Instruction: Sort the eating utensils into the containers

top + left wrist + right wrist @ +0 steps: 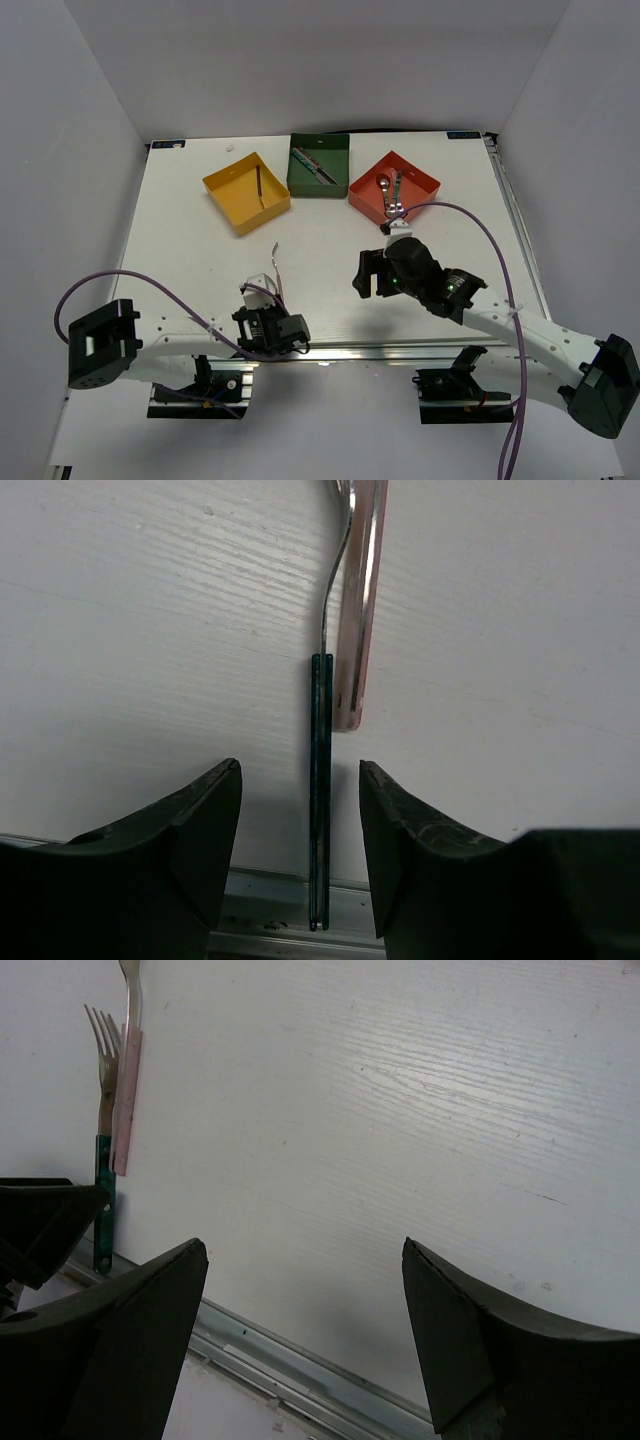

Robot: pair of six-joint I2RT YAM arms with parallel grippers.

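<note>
The left hand (300, 768) is held apart astride a slim teal-handled metal fork (320, 810), laid beside a pink-handled metal utensil (352, 650) on the white bench (150, 630). The right hand (304, 1245) is spread, empty.

Yellow tray (232, 178), dark green tray (318, 189), red-orange tray (420, 186); teal fork handle (320, 800) (pink handle (350, 680) too).
</note>
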